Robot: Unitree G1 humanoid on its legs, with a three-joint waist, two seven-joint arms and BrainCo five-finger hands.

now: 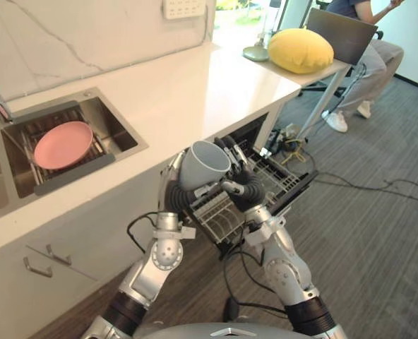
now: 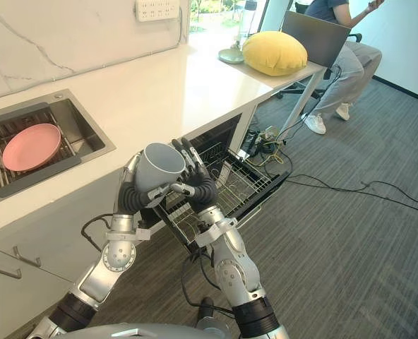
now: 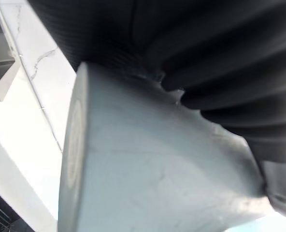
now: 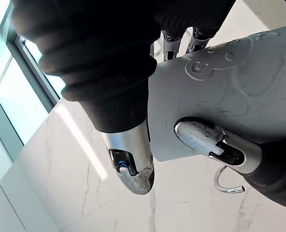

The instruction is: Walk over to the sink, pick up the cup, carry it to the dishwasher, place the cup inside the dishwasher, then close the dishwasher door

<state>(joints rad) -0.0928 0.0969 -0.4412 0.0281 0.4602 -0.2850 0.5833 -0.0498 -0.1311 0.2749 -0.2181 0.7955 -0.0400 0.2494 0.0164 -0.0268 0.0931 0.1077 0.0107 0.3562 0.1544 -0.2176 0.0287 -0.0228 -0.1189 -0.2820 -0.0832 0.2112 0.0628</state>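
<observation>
The grey cup (image 1: pixel 205 164) is held tilted at the centre, clamped from two sides. The left hand (image 1: pixel 171 185) wraps its fingers round the 8 o'clock side, and the right hand (image 1: pixel 241 180) pinches it between thumb and upright fingers at 4 o'clock, probably a double hold to keep it steady in transit. The steel sink (image 1: pixel 121 131), with a pink plate (image 1: pixel 63 144) in it, lies at 10 o'clock. The open dishwasher's wire rack (image 1: pixel 276 176) sits beneath at 4 o'clock, so lowering the cup looks like the next step.

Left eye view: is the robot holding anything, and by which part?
Yes, the grey cup, clasped by its outer wall between both hands: the left hand on one side, the right hand on the opposite side.
</observation>
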